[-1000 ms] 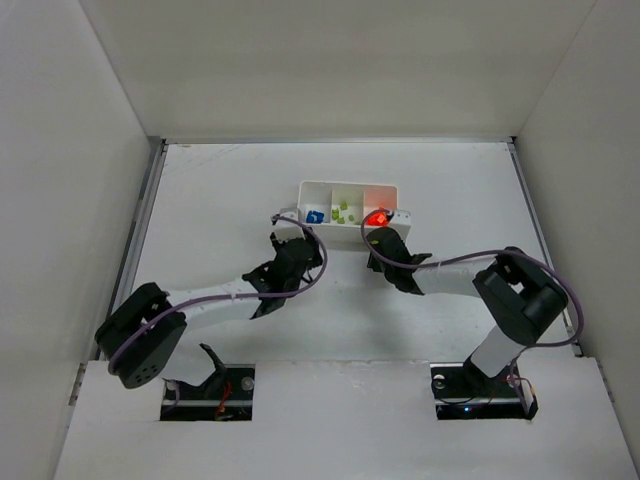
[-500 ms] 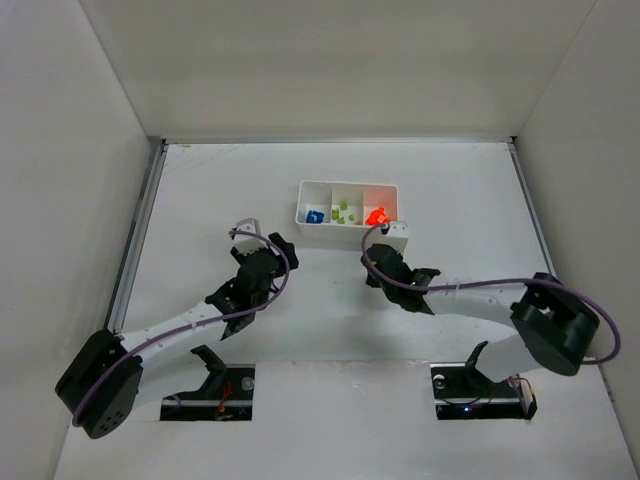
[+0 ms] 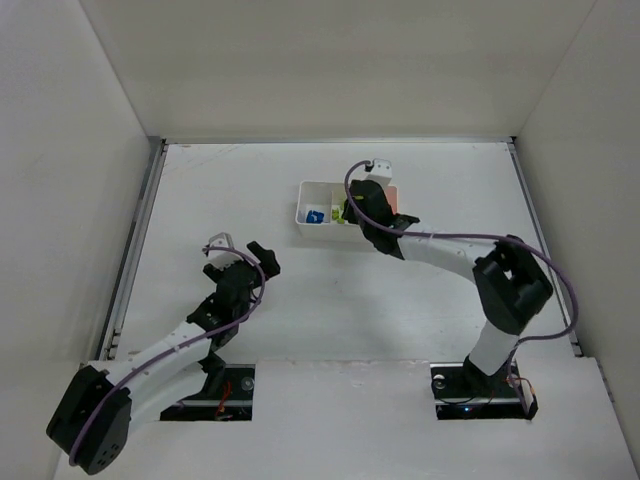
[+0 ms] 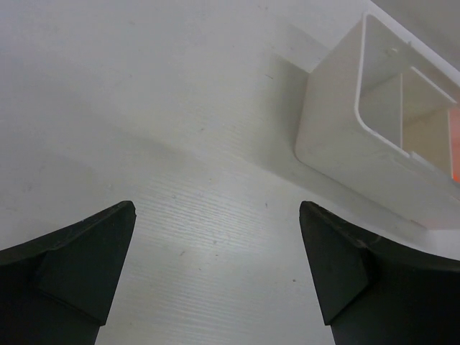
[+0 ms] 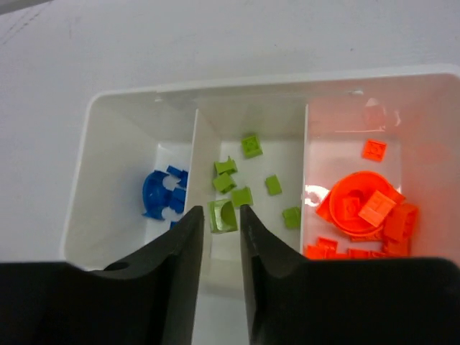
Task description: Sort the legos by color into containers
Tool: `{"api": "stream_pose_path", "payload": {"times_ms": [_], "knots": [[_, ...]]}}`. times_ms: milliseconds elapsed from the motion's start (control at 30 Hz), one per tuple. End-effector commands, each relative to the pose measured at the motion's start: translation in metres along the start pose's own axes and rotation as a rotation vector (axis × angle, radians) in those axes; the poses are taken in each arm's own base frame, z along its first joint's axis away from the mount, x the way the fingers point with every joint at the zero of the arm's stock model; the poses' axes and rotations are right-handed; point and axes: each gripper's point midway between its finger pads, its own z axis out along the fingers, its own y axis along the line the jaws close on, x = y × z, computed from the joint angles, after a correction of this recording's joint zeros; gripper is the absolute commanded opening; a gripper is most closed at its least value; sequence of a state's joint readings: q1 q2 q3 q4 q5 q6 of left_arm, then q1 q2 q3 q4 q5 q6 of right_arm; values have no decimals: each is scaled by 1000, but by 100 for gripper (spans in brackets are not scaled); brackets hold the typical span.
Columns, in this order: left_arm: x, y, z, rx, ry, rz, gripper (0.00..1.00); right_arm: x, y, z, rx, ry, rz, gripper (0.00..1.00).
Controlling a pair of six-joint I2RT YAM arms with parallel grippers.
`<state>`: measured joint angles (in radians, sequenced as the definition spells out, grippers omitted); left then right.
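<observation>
Overhead, right end effector (image 5: 223, 214) above tray (image 5: 93, 180), legos (image 5: 250, 146) inside

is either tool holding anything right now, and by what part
The left tool is open, holding nothing. A yellow-green lego sits between the fingertips of the right tool, flanked at its sides; whether it is gripped or loose cannot be told.

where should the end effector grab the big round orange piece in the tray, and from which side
Take the round orange piece by its bare curved rim nearest the middle compartment, likely from straight above. It lies flat in the right compartment of the white tray, whose walls block a sideways approach, and loose orange bricks cover its other half.
</observation>
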<state>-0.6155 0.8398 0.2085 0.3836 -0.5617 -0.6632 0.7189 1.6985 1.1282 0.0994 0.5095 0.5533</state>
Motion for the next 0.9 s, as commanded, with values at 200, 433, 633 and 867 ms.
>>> {"api": "stream_pose_path", "payload": {"times_ms": [200,433,633,867], "knots": [[-14,21,2,-77,-48,-16,100,-74,16,-23,-87,-151,14,57],[-1,17,8,-91,5,17,100,-59,-58,-89,20,-205,7,100],[11,-8,12,-10,109,27,100,-10,-114,-118,136,-137,6,100],[20,-1,17,-85,227,26,100,8,-138,-145,161,-76,93,100]]}}
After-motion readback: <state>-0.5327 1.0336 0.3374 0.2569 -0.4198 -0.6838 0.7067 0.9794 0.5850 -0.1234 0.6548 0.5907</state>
